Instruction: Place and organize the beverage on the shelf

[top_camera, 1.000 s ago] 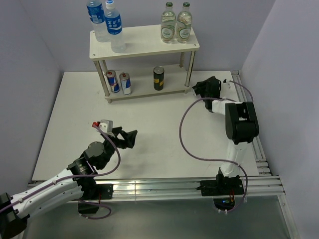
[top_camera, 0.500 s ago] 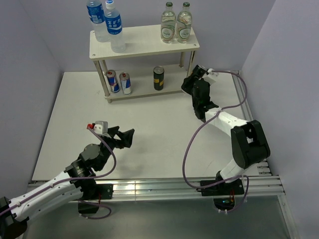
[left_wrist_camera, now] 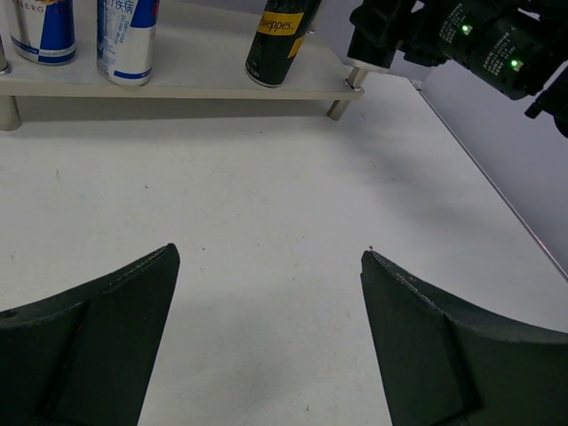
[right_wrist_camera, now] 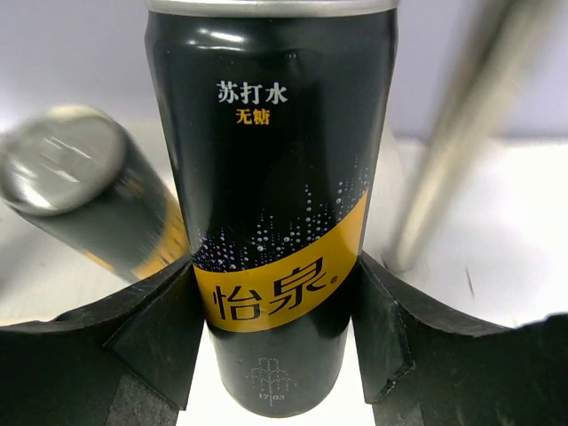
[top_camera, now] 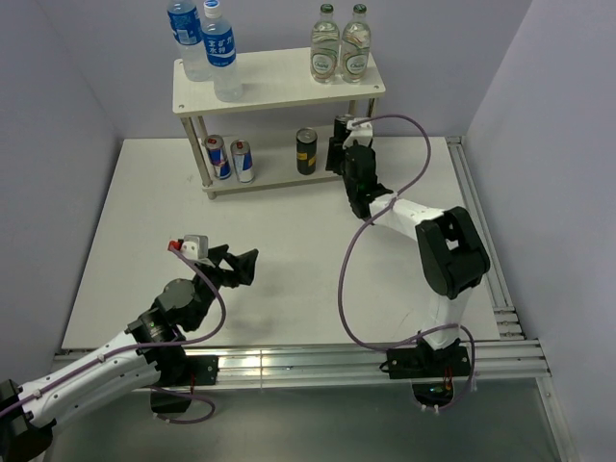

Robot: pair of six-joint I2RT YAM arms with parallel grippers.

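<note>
The cream shelf stands at the back. Two blue-labelled water bottles stand on its top board at the left. Two blue-and-silver cans and one dark can with a yellow band stand on the lower board. My right gripper is at the lower tier's right end, shut on the second dark can, held upright. In the right wrist view the shelved dark can is just left of it and a shelf leg just right. My left gripper is open and empty over the table.
Two clear green-capped bottles stand on the top board's right half. Grey walls close in the table at the back and both sides. A metal rail runs along the right edge.
My right gripper has swung left with the dark can, from beside the shelf's right end to the lower tier next to the shelved dark can. My left gripper has stayed in place.
</note>
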